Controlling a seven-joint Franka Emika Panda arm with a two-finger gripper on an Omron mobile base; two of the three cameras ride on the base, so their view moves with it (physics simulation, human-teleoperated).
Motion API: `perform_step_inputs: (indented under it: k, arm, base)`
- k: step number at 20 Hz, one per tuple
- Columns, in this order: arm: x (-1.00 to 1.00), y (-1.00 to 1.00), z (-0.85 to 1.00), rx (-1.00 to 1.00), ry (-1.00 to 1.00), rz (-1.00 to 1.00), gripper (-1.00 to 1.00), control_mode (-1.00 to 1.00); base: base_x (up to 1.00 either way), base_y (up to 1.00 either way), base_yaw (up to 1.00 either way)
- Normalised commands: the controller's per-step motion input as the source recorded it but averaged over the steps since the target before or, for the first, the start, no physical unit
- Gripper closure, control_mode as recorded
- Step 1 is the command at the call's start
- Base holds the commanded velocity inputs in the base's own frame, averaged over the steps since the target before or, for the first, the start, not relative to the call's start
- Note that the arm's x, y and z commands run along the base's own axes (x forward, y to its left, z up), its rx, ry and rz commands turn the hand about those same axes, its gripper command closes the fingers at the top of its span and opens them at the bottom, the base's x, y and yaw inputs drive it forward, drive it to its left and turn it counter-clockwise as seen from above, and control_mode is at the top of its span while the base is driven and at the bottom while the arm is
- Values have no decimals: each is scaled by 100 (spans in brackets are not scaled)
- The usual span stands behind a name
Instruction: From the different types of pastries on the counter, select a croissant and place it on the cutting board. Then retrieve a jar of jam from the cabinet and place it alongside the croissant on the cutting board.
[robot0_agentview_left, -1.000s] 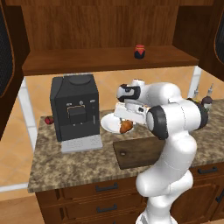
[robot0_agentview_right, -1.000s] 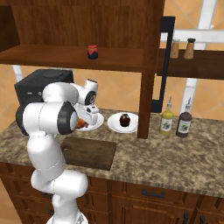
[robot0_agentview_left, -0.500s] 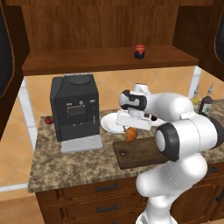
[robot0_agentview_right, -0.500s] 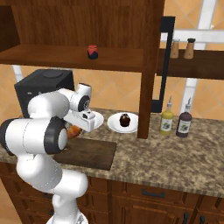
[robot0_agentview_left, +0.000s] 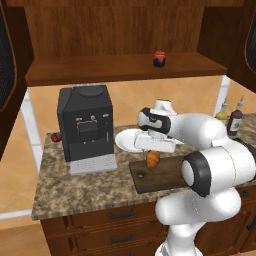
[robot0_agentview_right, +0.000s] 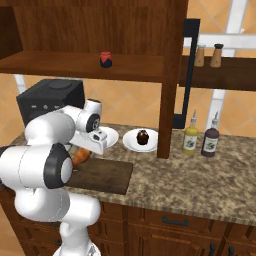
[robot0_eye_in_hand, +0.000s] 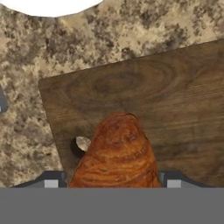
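The golden-orange croissant (robot0_agentview_left: 153, 158) (robot0_agentview_right: 80, 156) (robot0_eye_in_hand: 117, 157) hangs just above the dark cutting board (robot0_agentview_left: 165, 176) (robot0_agentview_right: 102, 176) (robot0_eye_in_hand: 175, 105), near the board's end with the small round hole. My gripper (robot0_agentview_left: 152, 153) (robot0_eye_in_hand: 113, 183) is shut on the croissant from above. The dark chocolate pastry (robot0_agentview_right: 143, 137) sits on a white plate (robot0_agentview_right: 132, 142) on the granite counter (robot0_agentview_left: 75, 187) (robot0_agentview_right: 200, 180). The red-lidded jar of jam (robot0_agentview_left: 159, 58) (robot0_agentview_right: 105, 59) stands on the cabinet shelf (robot0_agentview_left: 100, 70) (robot0_agentview_right: 55, 65).
A black coffee machine (robot0_agentview_left: 86, 126) (robot0_agentview_right: 47, 100) stands left of the board, an empty white plate (robot0_agentview_left: 127, 140) (robot0_agentview_right: 111, 135) behind it. Two bottles (robot0_agentview_right: 200, 137) (robot0_agentview_left: 235, 120) stand to the right by a wooden post (robot0_agentview_right: 167, 90). A small red item (robot0_agentview_left: 56, 136) lies at the machine's left.
The gripper has carried the croissant away from the white plate, forward and down, to just over the cutting board's holed end.
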Motion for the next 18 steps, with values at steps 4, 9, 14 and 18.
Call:
perform_step_inputs:
  k: [4, 9, 14, 18]
  arm:
    - [5, 0, -14, 3, 9, 11, 100, -100]
    - [13, 0, -14, 0, 7, 20, 100, -100]
    - [4, 0, -22, -1, 2, 15, 100, -100]
    - [0, 0, -30, 0, 0, 9, 100, -100]
  base:
    - [0, 0, 0]
    - [0, 0, 0]
    - [0, 0, 0]
    - [0, 0, 0]
